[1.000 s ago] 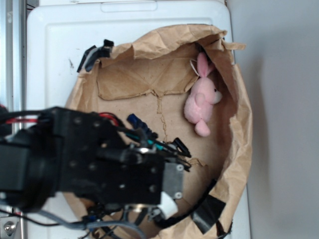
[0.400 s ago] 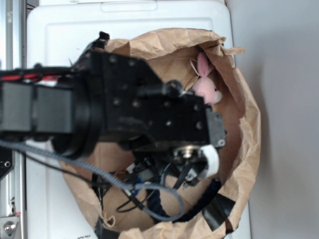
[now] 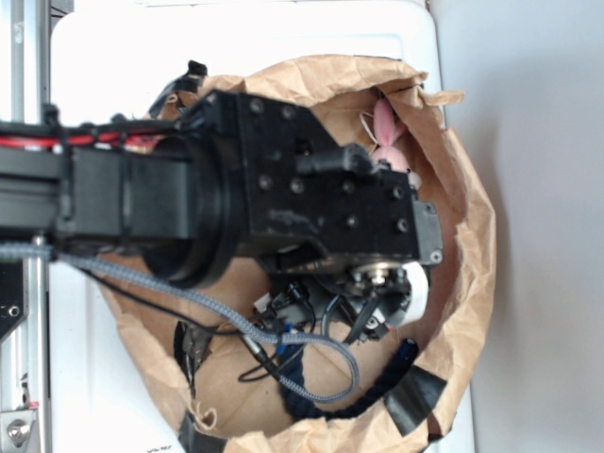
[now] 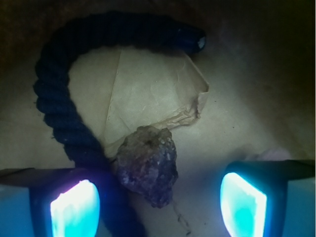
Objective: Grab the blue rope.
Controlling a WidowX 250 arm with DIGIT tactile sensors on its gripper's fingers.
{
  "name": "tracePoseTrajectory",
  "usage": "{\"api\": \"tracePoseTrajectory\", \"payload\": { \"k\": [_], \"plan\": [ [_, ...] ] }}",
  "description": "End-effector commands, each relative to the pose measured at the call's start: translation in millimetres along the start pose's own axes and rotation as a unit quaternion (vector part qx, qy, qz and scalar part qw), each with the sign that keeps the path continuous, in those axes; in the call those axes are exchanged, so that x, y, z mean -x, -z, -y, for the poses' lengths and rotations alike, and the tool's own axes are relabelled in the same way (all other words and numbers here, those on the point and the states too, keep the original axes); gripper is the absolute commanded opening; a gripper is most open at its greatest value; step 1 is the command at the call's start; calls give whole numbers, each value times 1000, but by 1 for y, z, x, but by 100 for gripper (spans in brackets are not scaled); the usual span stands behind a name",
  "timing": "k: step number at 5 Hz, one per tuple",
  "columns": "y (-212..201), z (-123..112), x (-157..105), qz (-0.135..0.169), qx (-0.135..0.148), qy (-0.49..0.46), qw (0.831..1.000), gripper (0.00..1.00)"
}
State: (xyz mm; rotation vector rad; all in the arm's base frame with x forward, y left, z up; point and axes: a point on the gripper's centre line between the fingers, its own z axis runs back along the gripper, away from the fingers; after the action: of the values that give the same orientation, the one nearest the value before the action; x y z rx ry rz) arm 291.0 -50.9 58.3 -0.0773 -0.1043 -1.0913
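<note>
Blue rope (image 4: 59,98) on the paper floor of the brown paper bag (image 3: 462,283), curving in an arch up the wrist view's left side and across its top, cut end (image 4: 197,42) at upper right. Lower stretch of it running down just inside the left fingertip (image 4: 74,205), between the two pads but pressed by neither. Gripper (image 4: 158,200) spread wide, nothing pinched, fingertips glowing blue at the bottom corners of the wrist view. Dark lumpy rock-like chunk (image 4: 148,165) also between the pads, touching or just beside the rope on its right.

From the exterior view: gripper (image 3: 377,311) down inside the bag, near its lower right wall; short arc of the rope (image 3: 373,392) visible below it along the bag's bottom rim, beside a black tape patch (image 3: 415,396). Pink plush bunny (image 3: 387,137) at the bag's upper right wall, mostly hidden behind the black arm (image 3: 283,203), well apart from the rope. Grey braided cable (image 3: 236,326) looping across the bag's lower middle.

Bag walls crumpled and standing close around the gripper on the right and bottom; more open paper floor toward the bag's left. White surface (image 3: 113,75) under the bag.
</note>
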Motion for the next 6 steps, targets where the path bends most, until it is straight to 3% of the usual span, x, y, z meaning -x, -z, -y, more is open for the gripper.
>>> {"api": "tracePoseTrajectory", "payload": {
  "k": [1,2,4,6],
  "plan": [
    [-5,-9,-12,24,-34,68,997,100],
    [2,52,-32,32,-24,106,994,100],
    [-27,69,-33,48,-35,140,988,100],
    [-14,56,-32,37,-13,115,993,100]
  ]
}}
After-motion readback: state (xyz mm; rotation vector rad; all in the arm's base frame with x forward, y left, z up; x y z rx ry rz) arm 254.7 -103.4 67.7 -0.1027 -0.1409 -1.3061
